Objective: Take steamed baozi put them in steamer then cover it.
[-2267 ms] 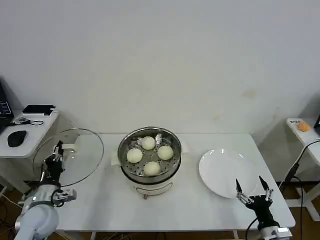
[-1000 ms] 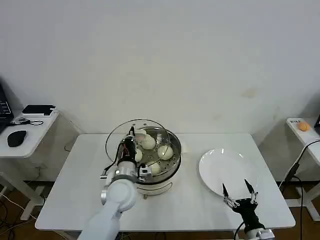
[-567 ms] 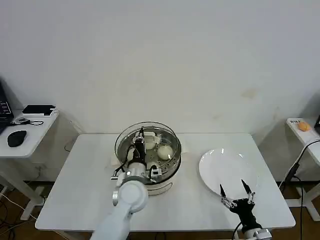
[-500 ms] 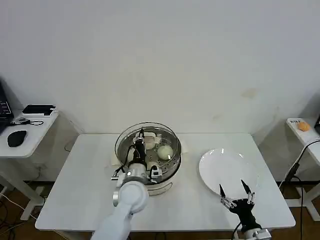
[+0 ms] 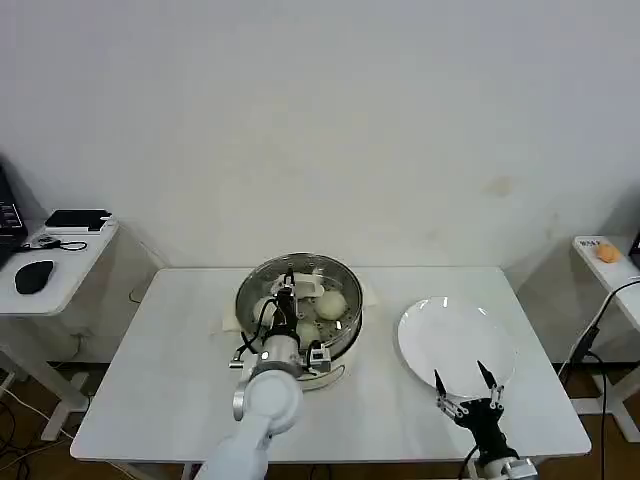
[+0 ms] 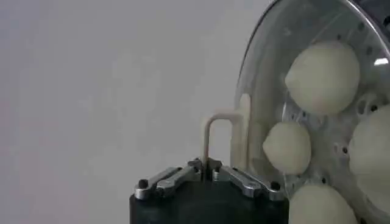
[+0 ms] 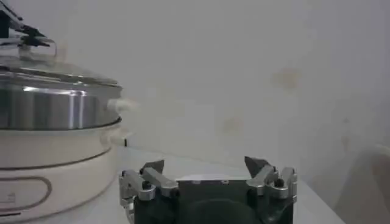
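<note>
Over steamer (image 5: 300, 318) at tabletop (image 5: 170, 380) centre: left pincer (image 6: 208, 168) clamped on glass lid (image 6: 256, 79) handle, baozi (image 5: 330, 303) already inside. Right pincer (image 5: 462, 390) wide, idle nr plate (image 5: 450, 335). Risk: letting go w/ lid off-centre, so rim rides up, slides off.

A white bench (image 5: 160, 380) stands against a plain white wall (image 5: 330, 120). A flat white plate (image 5: 455, 345) lies on its right part. A side desk (image 5: 45, 285) at left carries a black mouse (image 5: 33, 276) and a dark device (image 5: 76, 219).
</note>
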